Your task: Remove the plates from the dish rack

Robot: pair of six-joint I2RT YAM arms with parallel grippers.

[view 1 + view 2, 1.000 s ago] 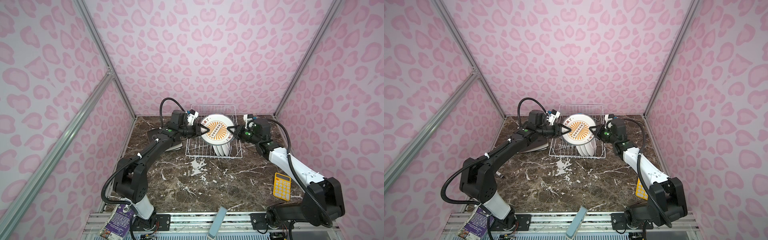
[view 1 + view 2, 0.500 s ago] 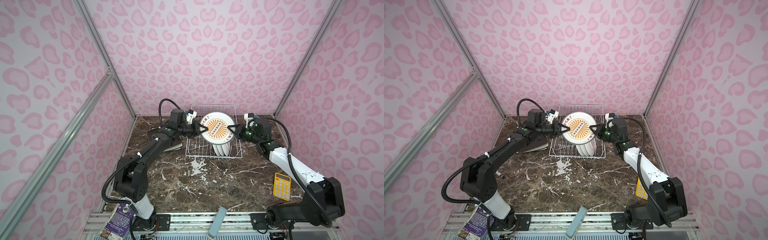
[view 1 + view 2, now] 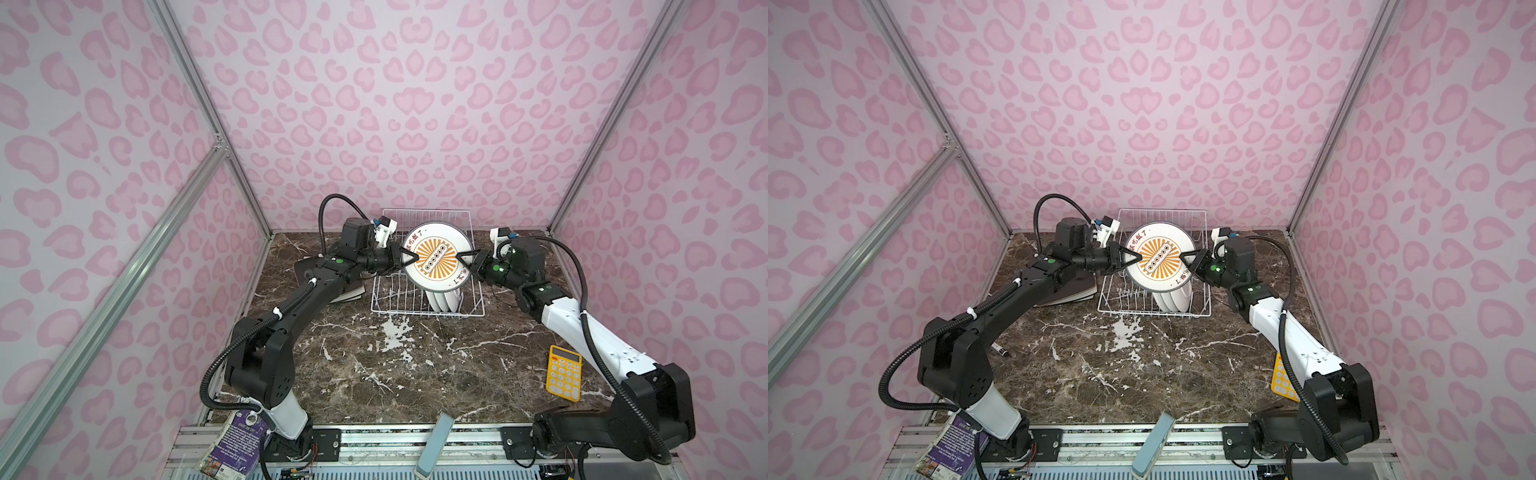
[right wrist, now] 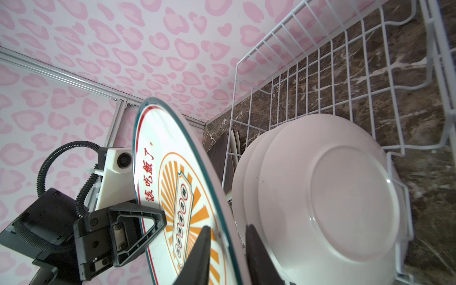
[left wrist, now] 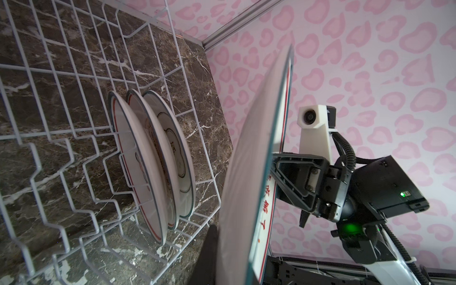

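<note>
1. Holding a round printed plate [image 3: 434, 257] upright above the dish rack [image 3: 478, 309] is what both my arms are doing; they meet over the rack in both top views.
2. My left gripper [image 3: 409, 258] is clamped hard on the plate's left rim, with one finger on the orange sunburst face and the other behind it.
3. My right gripper [image 3: 462, 259] straddles the opposite rim. In the right wrist view its fingers [image 4: 256, 249] stand a little apart, with a sliver of gap between the back finger and the plate's underside, so they are loose rather than pinching.
4. The plate's printed face is turned toward the camera head, showing red Chinese characters near its edge and a grey-blue rim.
5. Three more round plates [image 3: 444, 300] stand on edge, close together, in the rack's front right part, just below the lifted one.
6. Dark brown notebooks lie on the marble tabletop [image 3: 395, 374] just left of the rack, partly under my left arm.
7. A yellow calculator [image 3: 563, 373] lies well apart from the rack, beside my right arm.
</note>
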